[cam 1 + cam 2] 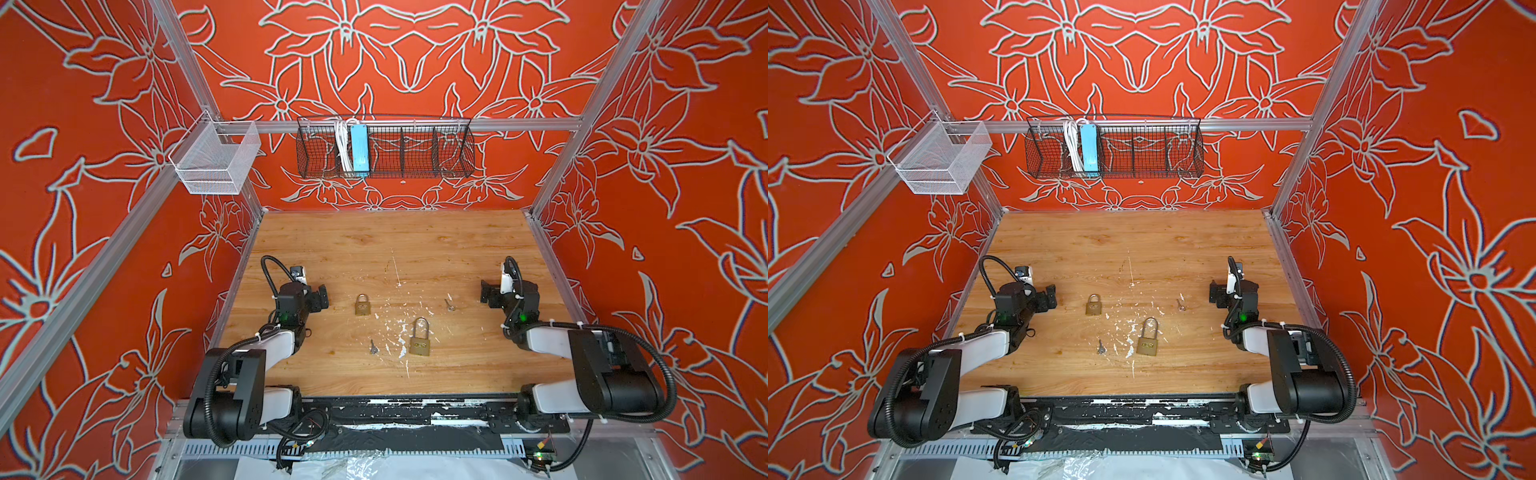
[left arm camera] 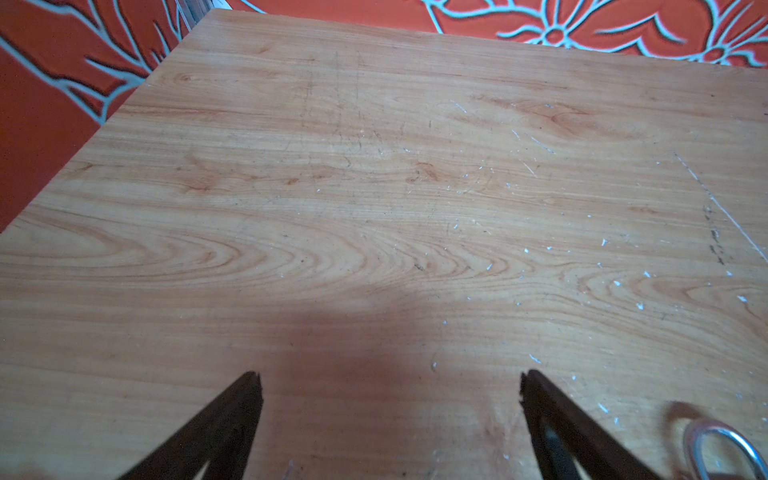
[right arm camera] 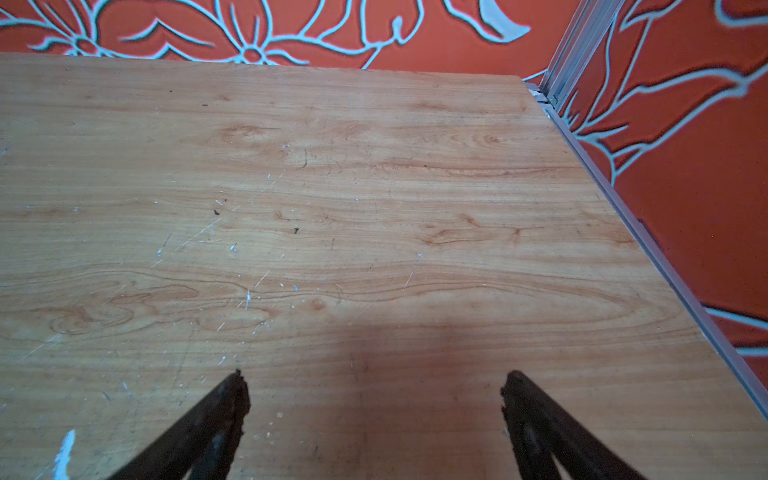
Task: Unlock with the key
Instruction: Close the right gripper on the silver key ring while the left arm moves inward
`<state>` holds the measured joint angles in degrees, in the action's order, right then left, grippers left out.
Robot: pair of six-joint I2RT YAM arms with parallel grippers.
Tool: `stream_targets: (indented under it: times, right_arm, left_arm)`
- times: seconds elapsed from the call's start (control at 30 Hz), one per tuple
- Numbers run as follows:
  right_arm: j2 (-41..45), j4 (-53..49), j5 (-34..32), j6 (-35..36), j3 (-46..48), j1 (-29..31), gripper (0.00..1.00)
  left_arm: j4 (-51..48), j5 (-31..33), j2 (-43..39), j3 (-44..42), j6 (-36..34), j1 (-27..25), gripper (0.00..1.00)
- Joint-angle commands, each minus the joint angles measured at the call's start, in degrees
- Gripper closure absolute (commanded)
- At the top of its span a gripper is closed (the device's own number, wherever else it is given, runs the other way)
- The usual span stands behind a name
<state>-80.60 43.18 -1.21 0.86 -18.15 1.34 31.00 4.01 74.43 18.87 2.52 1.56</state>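
Observation:
Two brass padlocks lie flat on the wooden table in both top views: a small one [image 1: 363, 305] [image 1: 1094, 305] and, nearer the front, a larger one with a long shackle [image 1: 420, 340] [image 1: 1148, 340]. One small silver key [image 1: 373, 347] [image 1: 1101, 347] lies left of the larger padlock. Another key [image 1: 449, 305] [image 1: 1180, 305] lies on the right. My left gripper [image 1: 322, 297] [image 1: 1051, 297] [image 2: 390, 378] hangs open and empty left of the small padlock, whose shackle [image 2: 731, 434] shows at the edge of the left wrist view. My right gripper [image 1: 486, 295] [image 1: 1214, 295] [image 3: 374, 378] is open and empty, right of the second key.
White paint flecks [image 1: 395, 332] mark the table's middle. A black wire basket [image 1: 386, 149] hangs high on the back frame and a white mesh basket [image 1: 216, 160] on the left side rail. Red patterned walls and aluminium rails [image 1: 557, 266] close in the table's sides.

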Motion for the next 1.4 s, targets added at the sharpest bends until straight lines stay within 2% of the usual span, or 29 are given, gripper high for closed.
stream_targets:
  times: [0.0, 0.23, 0.4, 0.53, 0.63, 0.67, 0.7, 0.73, 0.83, 0.87, 0.93, 1.0, 1.1, 1.17, 1.2, 1.3, 1.37]
  right_arm:
    - [-0.25, 1.47, -0.86, 0.78, -0.79, 0.59, 0.02]
    - [-0.23, 1.47, -0.81, 0.81, -0.83, 0.55, 0.02]
    - [-0.02, 2.11, -1.21, 0.89, -0.36, 0.74, 0.02]
    - [1.68, 0.01, -6.33, -1.34, -0.89, 0.82, 0.02]
    - [6.77, -3.82, -10.72, -0.96, -0.74, 2.47, 0.05]
    - [9.04, -5.21, -13.59, -0.51, -0.66, 3.87, 0.05]
    - [10.88, -6.15, -16.37, 0.18, -0.53, 5.52, 0.05]
    - [12.4, -7.23, -18.35, 0.76, -0.59, 6.91, 0.05]
    - [18.68, -18.56, -23.83, -0.81, -4.07, 11.11, 0.05]
    - [20.93, -23.77, -24.81, -2.03, -6.05, 12.17, 0.05]
    - [23.51, -34.48, -26.5, -6.18, -10.85, 13.41, 0.05]
    - [21.05, -47.36, -24.72, -10.99, -18.09, 13.82, 0.05]
    - [11.1, -61.99, -16.98, -13.57, -28.34, 15.71, 0.1]
    - [5.75, -65.73, -17.66, -13.92, -31.26, 18.27, 0.16]
    - [4.15, -65.0, -17.52, -14.05, -31.08, 19.42, 0.17]
    - [1.43, -60.95, -11.69, -15.59, -27.48, 20.19, 0.31]
    - [1.1, -62.57, -7.68, -14.4, -27.79, 20.45, 0.32]
  left_arm:
    - [1.76, 0.73, 0.61, 1.3, -0.59, -0.57, 0.03]
    - [2.16, 1.56, 0.24, 0.91, -0.77, -1.1, 0.03]
    - [3.01, 4.78, -0.89, 0.01, -1.03, -2.67, 0.01]
    - [4.23, 6.21, -2.25, -1.48, -0.95, -3.23, 0.04]
    - [4.22, 8.74, -4.23, -1.53, -0.23, -3.34, 0.04]
    - [-0.91, 15.18, -7.15, 0.78, 1.25, -4.21, 0.03]
    - [-11.75, 17.86, -11.42, 4.69, 4.18, -4.2, 0.01]
    - [-14.78, 18.37, -14.31, 6.05, 5.68, -4.2, 0.01]
    - [-14.11, 8.68, -21.4, 4.38, 14.57, -5.12, 0.0]
    - [-16.44, 5.7, -22.46, 5.55, 15.84, -7.02, 0.02]
    - [-20.44, 4.09, -22.61, 9.09, 15.14, -13.49, 0.03]
    - [-23.29, 1.73, -20.24, 13.65, 13.75, -20.5, 0.03]
    - [-31.0, -8.66, -11.11, 22.64, 15.65, -25.91, 0.02]
    - [-32.02, -17.05, -4.45, 26.12, 18.67, -28.36, 0.01]
    - [-31.67, -21.73, -1.05, 27.72, 18.74, -29.96, 0.07]
    - [-32.73, -24.89, 7.12, 33.6, 18.31, -34.44, 0.15]
    - [-32.61, -27.38, 10.63, 36.44, 18.11, -35.06, 0.22]
